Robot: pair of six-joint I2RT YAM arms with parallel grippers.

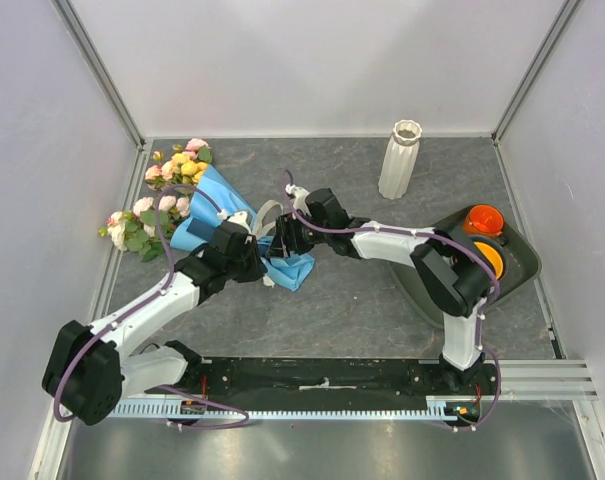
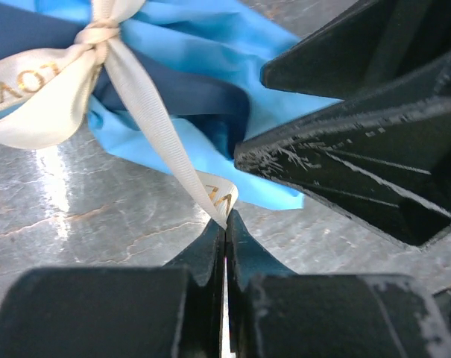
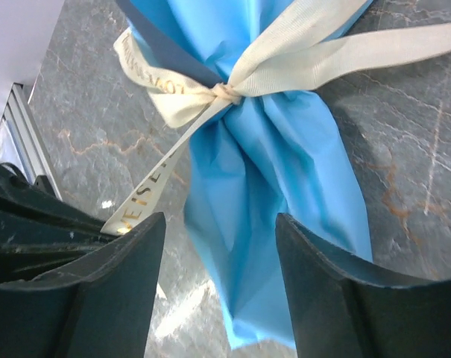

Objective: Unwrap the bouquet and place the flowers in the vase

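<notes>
The bouquet [image 1: 197, 195] lies at the left of the table, pink, cream and yellow flowers [image 1: 172, 170] sticking out of blue paper [image 1: 214, 205]. A cream ribbon [image 2: 154, 127] is knotted around the paper's narrow end. My left gripper [image 2: 226, 220] is shut on the tip of one ribbon tail. My right gripper [image 3: 219, 246] stands open astride the blue paper tail [image 3: 270, 194], below the ribbon knot [image 3: 225, 93], with neither finger touching the paper. In the top view the two grippers [image 1: 260, 258] [image 1: 282, 240] meet at the paper's end. The white ribbed vase [image 1: 402, 160] stands upright at the back.
A dark grey tray [image 1: 517, 262] with an orange cup [image 1: 482, 220] sits at the right, beside the right arm's elbow. The right gripper's black body [image 2: 359, 149] fills the right side of the left wrist view. Grey walls enclose the table.
</notes>
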